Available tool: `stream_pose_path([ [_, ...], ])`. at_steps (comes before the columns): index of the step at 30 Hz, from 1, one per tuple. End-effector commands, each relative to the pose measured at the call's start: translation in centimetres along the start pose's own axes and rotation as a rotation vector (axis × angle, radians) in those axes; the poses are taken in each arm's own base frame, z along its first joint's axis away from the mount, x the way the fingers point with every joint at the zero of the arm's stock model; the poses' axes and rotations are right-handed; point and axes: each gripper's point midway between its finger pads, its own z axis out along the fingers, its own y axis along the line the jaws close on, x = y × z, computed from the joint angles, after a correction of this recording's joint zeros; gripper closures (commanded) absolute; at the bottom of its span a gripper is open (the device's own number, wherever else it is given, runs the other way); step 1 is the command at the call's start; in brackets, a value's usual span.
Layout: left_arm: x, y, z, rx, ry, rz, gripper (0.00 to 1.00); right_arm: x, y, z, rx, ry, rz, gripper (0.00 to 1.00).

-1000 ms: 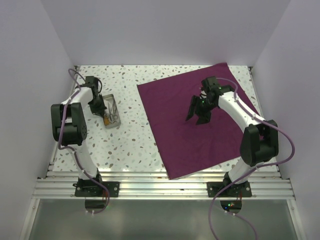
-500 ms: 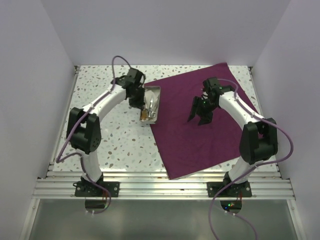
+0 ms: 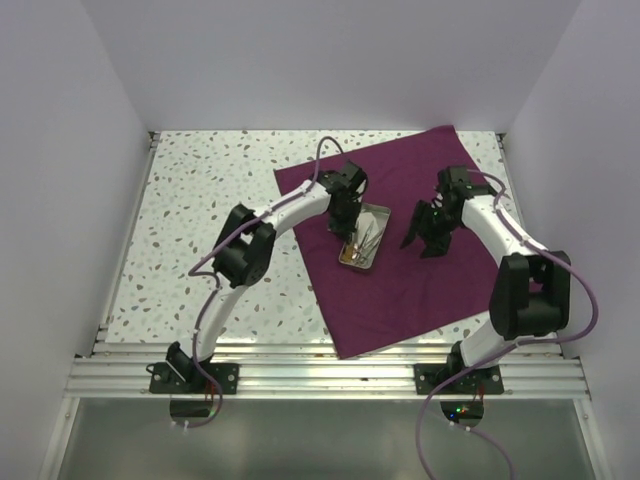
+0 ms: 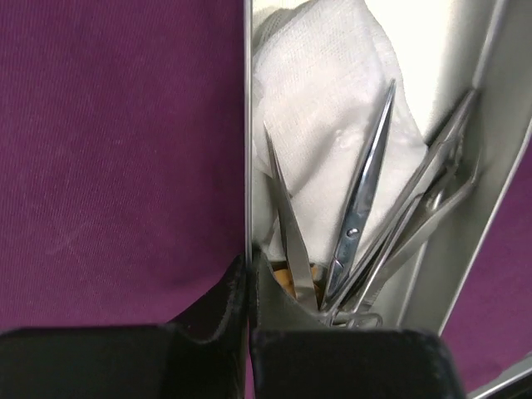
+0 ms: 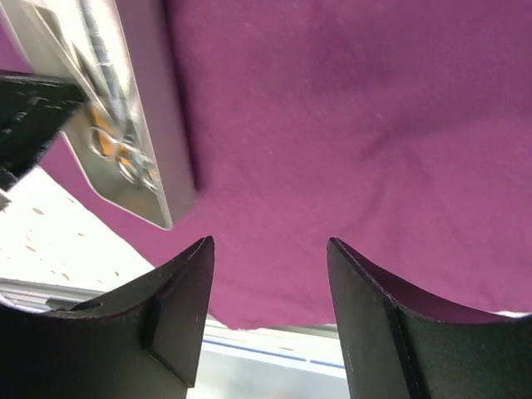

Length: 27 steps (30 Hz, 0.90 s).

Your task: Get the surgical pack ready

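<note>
In the left wrist view the steel tray (image 4: 489, 166) runs off the top and right edges. There the handles of the scissors-like instruments (image 4: 366, 199) and most of an orange strip (image 4: 287, 273) are hidden behind the dark fingers (image 4: 283, 309) of the left gripper (image 4: 249, 274), which the bottom edge cuts off in turn. From the top camera the tray's contents are too small to tell apart and the wrist covers the fingertips, while the right wrist view crops the tray at the upper left, blurs its contents, and lets the purple cloth (image 5: 332, 125) overrun the frame.

Overhead view plus two close wrist views, steel tray (image 4: 497, 133) shared
</note>
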Motion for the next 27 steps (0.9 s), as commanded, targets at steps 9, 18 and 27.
stream_pose_path([
  [9,-1.5,-0.3,-2.9,-0.016,-0.053,0.046,0.47,-4.1,4.2,3.0,-0.025,-0.021,-0.081,0.44],
  [18,-5.1,6.8,-6.5,-0.068,-0.163,-0.046,0.46,-6.2,6.8,5.9,-0.002,0.030,-0.059,0.49],
  [27,-7.9,10.5,-5.3,0.009,-0.206,-0.093,0.48,-6.8,7.9,7.9,0.052,0.047,-0.028,0.52],
])
